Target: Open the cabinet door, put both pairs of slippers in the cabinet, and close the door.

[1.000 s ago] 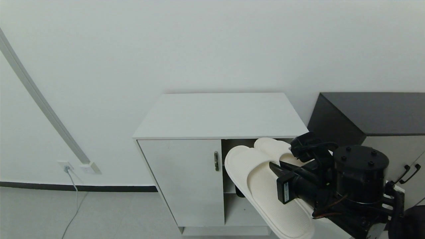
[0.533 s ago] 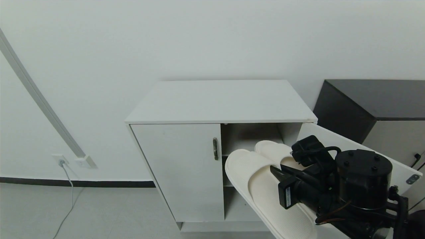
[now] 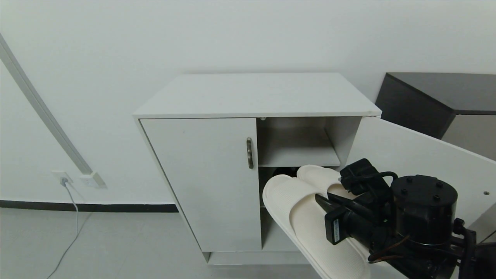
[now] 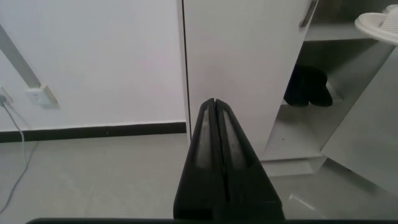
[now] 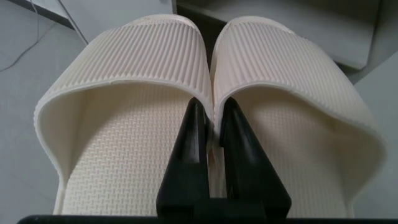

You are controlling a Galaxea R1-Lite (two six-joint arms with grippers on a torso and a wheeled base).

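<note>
A white cabinet [image 3: 255, 97] stands against the wall, its left door [image 3: 201, 174] closed and its right door [image 3: 410, 155] swung open to the right. My right gripper [image 3: 321, 197] is shut on a pair of cream slippers [image 3: 294, 193], held side by side just in front of the open compartment at the level of the lower shelves. In the right wrist view the fingers [image 5: 193, 137] pinch the inner strap edges of the cream slippers [image 5: 155, 56]. A dark pair of slippers [image 4: 308, 87] sits on a shelf inside. My left gripper [image 4: 214, 102] is shut and holds nothing, low before the closed door.
A black cabinet [image 3: 426, 97] stands to the right, behind the open door. A wall socket with a cable [image 3: 62, 180] sits low on the left wall. Bare grey floor [image 3: 97, 248] lies left of the cabinet. The upper shelf [image 3: 298, 155] holds nothing.
The head camera has shifted: the cabinet now sits higher and closer in the picture, showing the open compartment and door. The right gripper still holds the cream slippers in the same place in view.
</note>
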